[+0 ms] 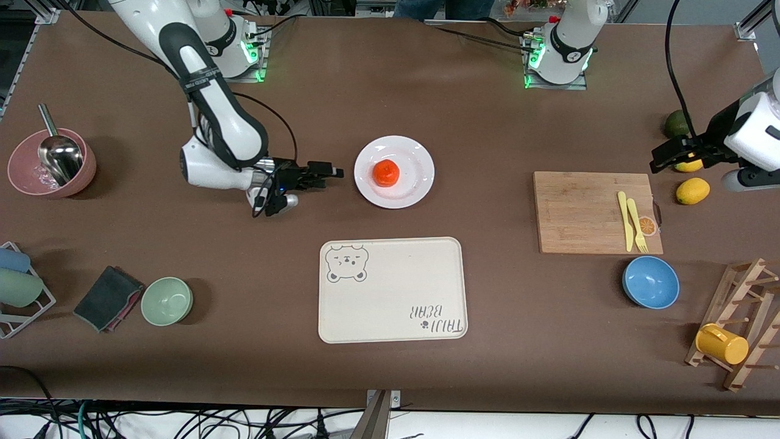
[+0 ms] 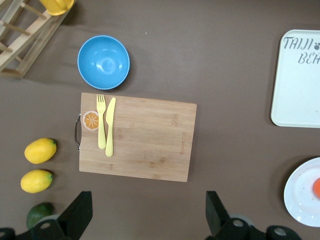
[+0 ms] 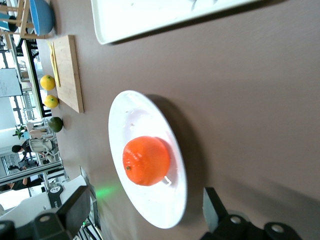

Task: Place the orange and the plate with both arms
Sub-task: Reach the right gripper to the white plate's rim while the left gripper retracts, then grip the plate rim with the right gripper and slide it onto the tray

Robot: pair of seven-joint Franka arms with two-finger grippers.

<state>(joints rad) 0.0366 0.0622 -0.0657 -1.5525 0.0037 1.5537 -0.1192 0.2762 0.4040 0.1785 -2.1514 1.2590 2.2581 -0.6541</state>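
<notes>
Two grippers, both spread wide and holding nothing. Nearest the front camera lies the cream tray, bare. Farther up the table sits the white plate, with the orange resting on it, a little off centre toward my right arm's end.

My right gripper hangs low beside that plate, turned on its side with the fingers aimed straight at the rim, close but not touching. In the right wrist view the orange sits dead ahead between my open fingers, the plate seen at a slant in front of me. The line that matters slopes down from fingertips to plate rim, so a short push forward and down would bring me to it. This arm is clearly the nearer one.

My left gripper hangs well off at its own end of the table, over the lemons by the cutting board. Its wrist view catches only about half of the plate at the edge, so I judge that arm has a long reach to make before it can help.
</notes>
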